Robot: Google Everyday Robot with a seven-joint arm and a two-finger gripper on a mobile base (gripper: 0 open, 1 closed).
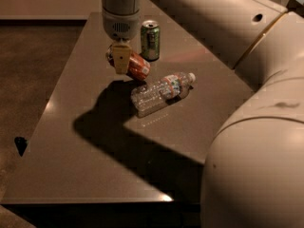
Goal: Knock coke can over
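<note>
The coke can (138,66) is tilting in the upper middle of the frame, red-orange with white markings, touching the hand (121,64); I cannot tell the hand's grip. A green can (150,40) is standing just behind and a bottle (161,92) is lying just right. The bench (66,170) is leaving room lower left.

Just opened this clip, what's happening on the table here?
The robot's tool is down at the coke can near the far side of the table. The can is tipped steeply off upright, against the tool; whether it lies flat is unclear. A green can stands upright just behind it, and a water bottle lies on its side nearby.
</note>
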